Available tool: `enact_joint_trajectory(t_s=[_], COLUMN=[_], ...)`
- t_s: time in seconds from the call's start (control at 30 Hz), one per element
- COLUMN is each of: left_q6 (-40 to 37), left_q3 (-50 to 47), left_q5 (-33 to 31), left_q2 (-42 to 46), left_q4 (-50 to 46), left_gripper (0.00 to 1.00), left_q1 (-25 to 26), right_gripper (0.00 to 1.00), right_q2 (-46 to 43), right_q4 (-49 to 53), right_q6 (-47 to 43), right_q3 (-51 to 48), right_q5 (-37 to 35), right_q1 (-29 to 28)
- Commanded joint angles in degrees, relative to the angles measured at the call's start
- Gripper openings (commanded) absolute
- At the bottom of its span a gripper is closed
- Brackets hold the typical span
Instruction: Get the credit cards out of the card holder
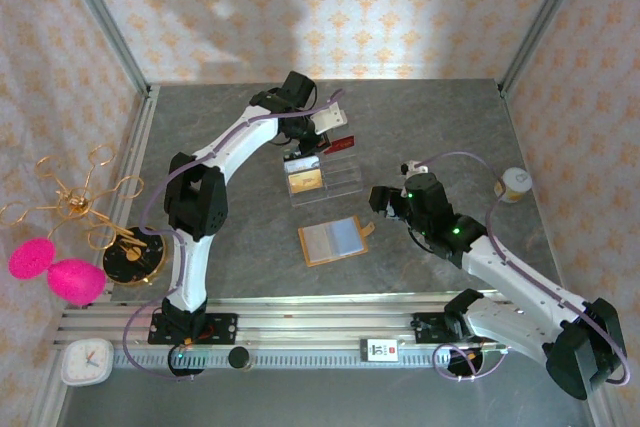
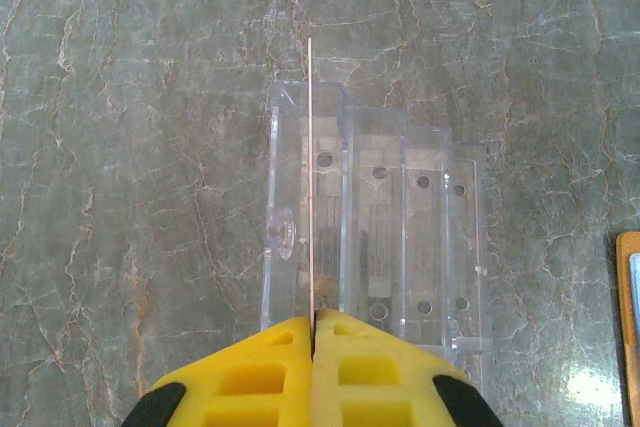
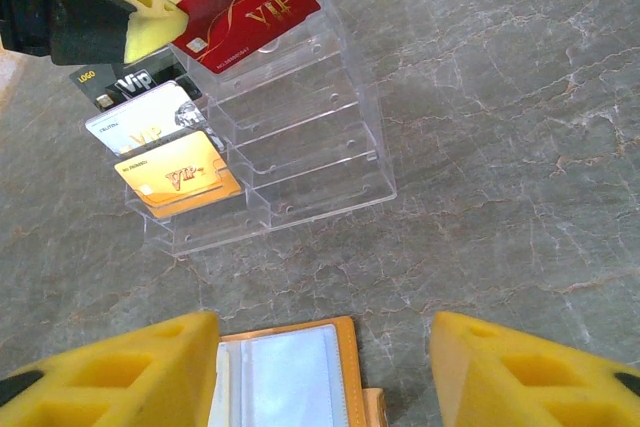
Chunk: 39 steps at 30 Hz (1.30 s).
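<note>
**Top external, then wrists: red card held at the stand**

Top external: the left gripper (image 1: 330, 135) is at the far side of the clear stand (image 1: 322, 175), jaws closed on the red card (image 1: 342, 143). The wallet (image 1: 335, 240) lies open and flat on the table, nearer the arm bases and apart from the stand. The right gripper (image 1: 384, 203) hangs near the wallet's right edge.

Left wrist: the card appears edge-on, pinched between the yellow pads (image 2: 270, 367), in line with the stand's tallest tier. Whether its far edge has entered a slot cannot be told.

Right wrist: the right jaws stand open, holding nothing, with the wallet below and between them. The one sleeve in view looks empty. Three cards (image 3: 165, 137) sit in the stand's left-hand tiers.

Judged step: stowing a card taken from the wallet. The next move calls for simply releasing the card. A tilted card could catch on a slot wall.
</note>
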<state>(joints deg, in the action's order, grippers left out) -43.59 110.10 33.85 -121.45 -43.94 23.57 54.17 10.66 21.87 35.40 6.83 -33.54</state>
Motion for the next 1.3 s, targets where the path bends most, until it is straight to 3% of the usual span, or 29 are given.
enact_joint_trajectory(t_s=[0.0,0.03,0.17,0.4,0.5,0.63,0.83,1.03,1.27], left_q6=[0.1,0.7,2.4,9.0,14.4,24.2,46.3,68.2,79.6], left_q3=[-0.1,-0.2,-0.4,-1.5,-5.4,-12.3,-34.7,-62.4,-84.6], left_q5=[-0.5,-0.6,-1.7,-6.2,-8.7,-9.9,-9.6,-6.6,-8.5], left_q2=[-0.6,-0.6,-0.4,2.7,7.6,17.1,35.3,52.2,68.0], left_q4=[0.7,1.2,2.9,10.7,19.2,31.1,54.4,72.9,72.9], left_gripper=[0.02,0.1,0.23,0.25,0.24,0.25,0.32,0.36,0.37], left_q1=[-0.5,-0.5,-0.5,-0.4,-0.5,-0.5,-0.4,-0.2,1.5], right_gripper=[0.57,0.57,0.57,0.58,0.57,0.36,0.2,0.29,0.48], right_q2=[0.2,0.2,0.1,0.5,2.7,7.5,17.7,23.9,22.4], right_q4=[-0.4,-0.4,-0.6,-0.1,-0.3,-3.2,-7.3,-7.6,-7.1], right_q6=[-0.3,-0.3,-0.2,-0.1,-0.8,-0.5,-0.4,-0.7,-0.4], right_q3=[1.9,1.9,1.6,2.1,3.0,4.9,10.6,13.3,7.1], right_q5=[-1.0,-0.9,-0.5,-0.9,0.5,2.9,1.6,0.2,1.0], right_q1=[0.4,0.5,0.5,0.5,0.5,0.5,0.1,-3.4,-13.3])
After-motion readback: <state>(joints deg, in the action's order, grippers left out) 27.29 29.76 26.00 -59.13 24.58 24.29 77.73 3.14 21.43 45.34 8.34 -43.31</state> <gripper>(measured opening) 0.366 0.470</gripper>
